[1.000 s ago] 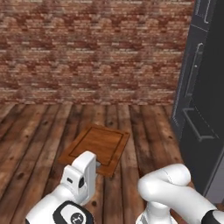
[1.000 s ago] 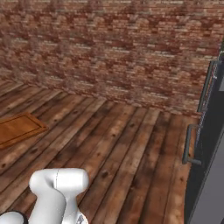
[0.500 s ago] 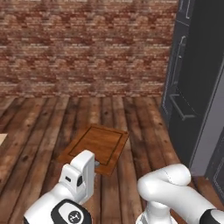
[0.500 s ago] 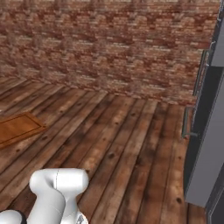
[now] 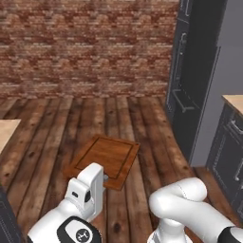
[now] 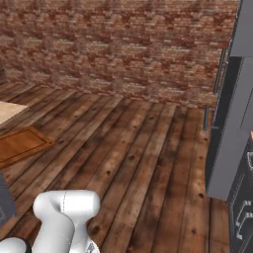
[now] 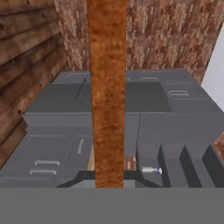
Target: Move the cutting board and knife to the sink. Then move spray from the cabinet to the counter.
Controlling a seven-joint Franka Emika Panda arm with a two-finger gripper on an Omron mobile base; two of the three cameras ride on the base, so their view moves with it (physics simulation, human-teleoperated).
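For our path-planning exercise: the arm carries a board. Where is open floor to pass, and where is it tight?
Open: the plank floor between the brick wall and the tall dark cabinets. Tight: on the right, where cabinets and drawer fronts crowd together. The gripper is shut on the cutting board.

Rendered scene was evenly and softly lit, without glare or hard shadows; textures appeared coarse and slightly blurred throughout.

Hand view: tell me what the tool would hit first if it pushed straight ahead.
Probably nothing but its own load at first: the tool is shut on the cutting board, which juts ahead. Beyond it stand grey cabinets, though depth is unclear.
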